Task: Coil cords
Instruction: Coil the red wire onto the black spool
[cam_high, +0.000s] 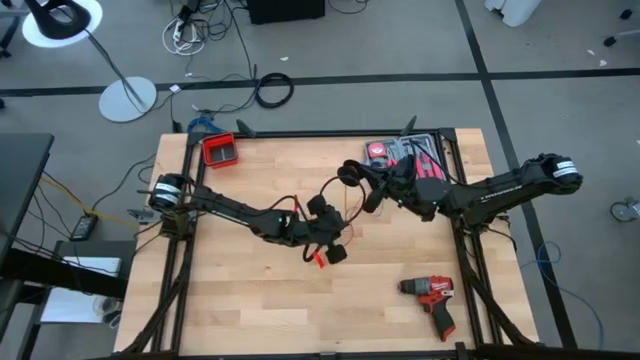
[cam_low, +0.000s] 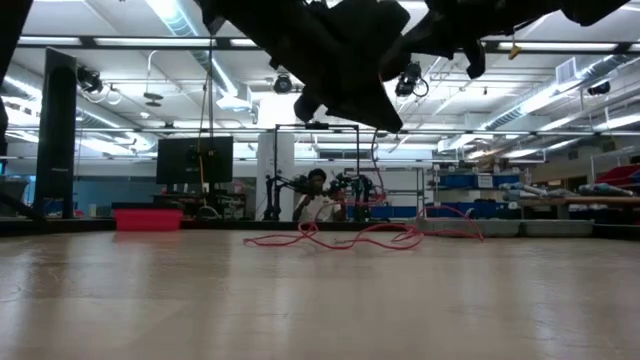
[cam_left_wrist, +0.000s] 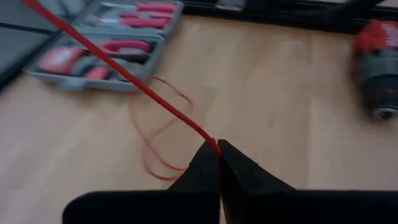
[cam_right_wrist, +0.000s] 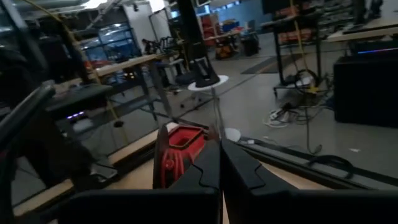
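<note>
The cords are thin red wires (cam_high: 335, 205) at mid-table, between my two grippers. My left gripper (cam_high: 333, 248) is shut on a red wire (cam_left_wrist: 155, 90). That wire runs taut from its fingertips (cam_left_wrist: 219, 148) up toward my right gripper. A red clip (cam_high: 320, 259) shows beside the left gripper. Slack red loops (cam_left_wrist: 158, 140) lie on the table and also show in the low view (cam_low: 350, 238). My right gripper (cam_high: 352, 178) is raised above the table and shut (cam_right_wrist: 219, 146), with a dark loop of arm cable at its tips. My left gripper pinches one strand of the red wire (cam_left_wrist: 211, 142) between its two fingertips. The strand is lifted clear and drawn taut, slanting up away from the fingers. My right gripper is shut on the cords near the dark loop (cam_high: 349, 171). Its own fingers hide the place of contact.
A grey tool case (cam_high: 410, 158) with red tools lies at the far right, close behind my right gripper. A red drill (cam_high: 432, 300) lies near the front right. A small red bin (cam_high: 220, 150) stands at the far left. Bare wood (cam_high: 240, 290) lies at the near left.
</note>
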